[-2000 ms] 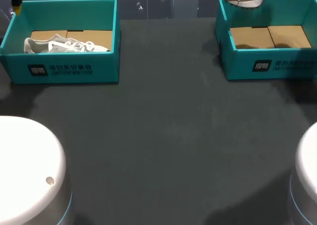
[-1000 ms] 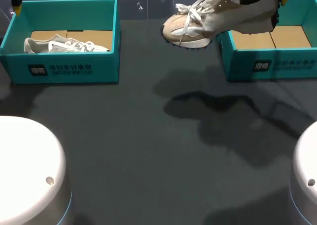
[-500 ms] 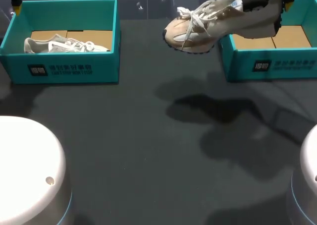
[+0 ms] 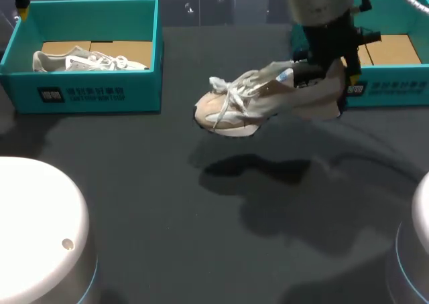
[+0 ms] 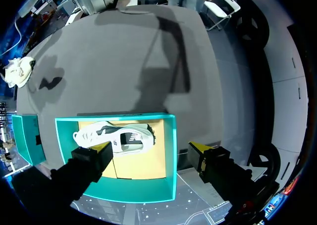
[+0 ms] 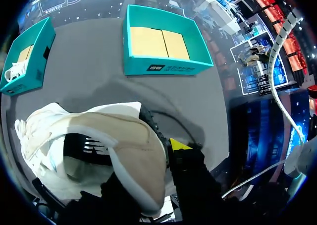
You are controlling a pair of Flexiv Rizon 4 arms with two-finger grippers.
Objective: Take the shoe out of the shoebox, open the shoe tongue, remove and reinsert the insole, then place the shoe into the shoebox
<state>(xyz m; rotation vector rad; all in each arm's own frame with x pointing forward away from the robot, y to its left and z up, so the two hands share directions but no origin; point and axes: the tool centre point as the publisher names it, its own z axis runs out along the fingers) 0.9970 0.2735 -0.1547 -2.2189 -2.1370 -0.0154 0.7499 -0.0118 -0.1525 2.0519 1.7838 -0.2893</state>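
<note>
A beige lace-up shoe (image 4: 258, 102) hangs above the middle of the dark table, toe toward the left. My right gripper (image 4: 326, 76) is shut on its heel collar. In the right wrist view one yellow fingertip (image 6: 178, 144) lies outside the heel of the shoe (image 6: 94, 136), and the other finger is hidden inside. Behind it stands the teal right shoebox (image 4: 375, 90), holding only cardboard. My left gripper (image 5: 151, 148) hovers open above the left shoebox (image 5: 171, 155), over a white shoe (image 5: 116, 138). One of its yellow fingertips (image 4: 23, 9) shows in the head view.
The left shoebox (image 4: 87, 93) with the white shoe (image 4: 87, 61) stands at the far left. Two white rounded arm bases (image 4: 37, 230) fill the near corners. Bare dark tabletop (image 4: 201, 217) lies between the boxes and under the hanging shoe.
My right arm has carried the beige shoe out from above the right box, leftward and lower over the table's middle. The left arm has stayed still.
</note>
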